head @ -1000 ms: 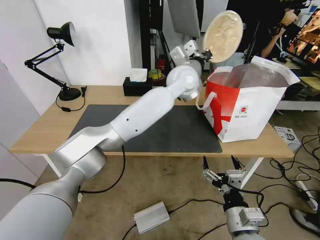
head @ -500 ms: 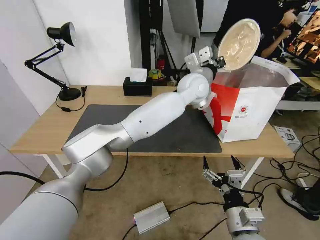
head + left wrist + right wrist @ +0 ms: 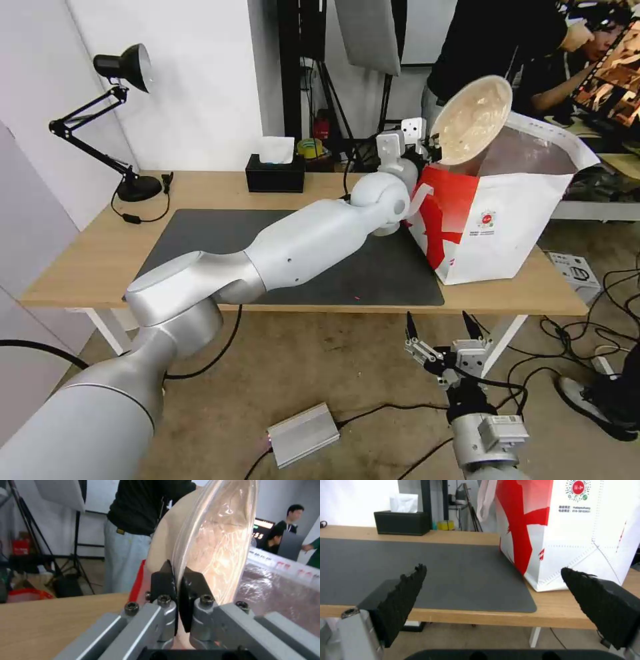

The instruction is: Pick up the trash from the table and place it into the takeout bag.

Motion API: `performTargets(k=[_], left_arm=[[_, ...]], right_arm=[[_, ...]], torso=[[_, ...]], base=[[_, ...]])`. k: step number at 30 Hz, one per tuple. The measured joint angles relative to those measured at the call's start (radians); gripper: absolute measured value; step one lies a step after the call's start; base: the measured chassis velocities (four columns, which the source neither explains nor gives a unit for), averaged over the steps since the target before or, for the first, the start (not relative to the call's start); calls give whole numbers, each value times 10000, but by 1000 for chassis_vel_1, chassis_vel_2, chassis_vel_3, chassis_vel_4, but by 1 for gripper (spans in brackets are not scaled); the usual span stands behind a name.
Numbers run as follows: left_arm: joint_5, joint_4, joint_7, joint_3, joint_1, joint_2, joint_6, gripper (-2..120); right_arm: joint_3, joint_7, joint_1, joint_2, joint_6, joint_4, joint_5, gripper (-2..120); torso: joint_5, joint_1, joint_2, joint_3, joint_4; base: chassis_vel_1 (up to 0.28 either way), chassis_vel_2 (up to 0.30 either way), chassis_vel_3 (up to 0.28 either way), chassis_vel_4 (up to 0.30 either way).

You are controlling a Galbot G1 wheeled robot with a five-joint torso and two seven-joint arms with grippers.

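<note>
The trash in view is a beige round lidded bowl (image 3: 473,120), tipped on edge just above the near-left rim of the takeout bag (image 3: 507,220). My left gripper (image 3: 432,139) is shut on the bowl's rim (image 3: 213,537); its black fingers (image 3: 162,581) pinch the lid's edge over the bag's foil lining (image 3: 283,585). The red-and-white bag stands open at the right end of the table (image 3: 87,260), beside the dark grey mat (image 3: 200,233). My right gripper (image 3: 440,330) is held open in front of the table's front edge, facing the bag (image 3: 576,530), with nothing between its fingers (image 3: 403,592).
A black tissue box (image 3: 275,172) sits at the table's back edge and a black desk lamp (image 3: 123,120) at its back left. A silver box (image 3: 303,433) and cables lie on the floor. A person stands behind the bag.
My left arm has carried the bowl to the right and down, from high above the table to the bag's opening. The right arm has not moved.
</note>
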Motion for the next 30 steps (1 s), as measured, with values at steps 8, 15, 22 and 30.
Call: performTargets(k=[8,15,22,30], left_arm=[[1053,364,303,270,-22,29,-88,1],[1284,457,482,373,-22,58,-156,1],[1371,450,735,520,-38,137,-195,1],[1551,509,1182,703,-96,198,-208,1]], right_arm=[[0,0,0,0,0,0,0,100],[0,0,0,0,0,1,0,100],[0,0,0,0,0,0,0,100],[0,0,0,0,0,0,0,100]], torso=[[0,0,0,0,0],[0,0,0,0,0],[0,-1,1,0,0],[0,0,1,0,0]], base=[[0,0,0,0],[0,0,0,0],[0,0,0,0],[0,0,0,0]])
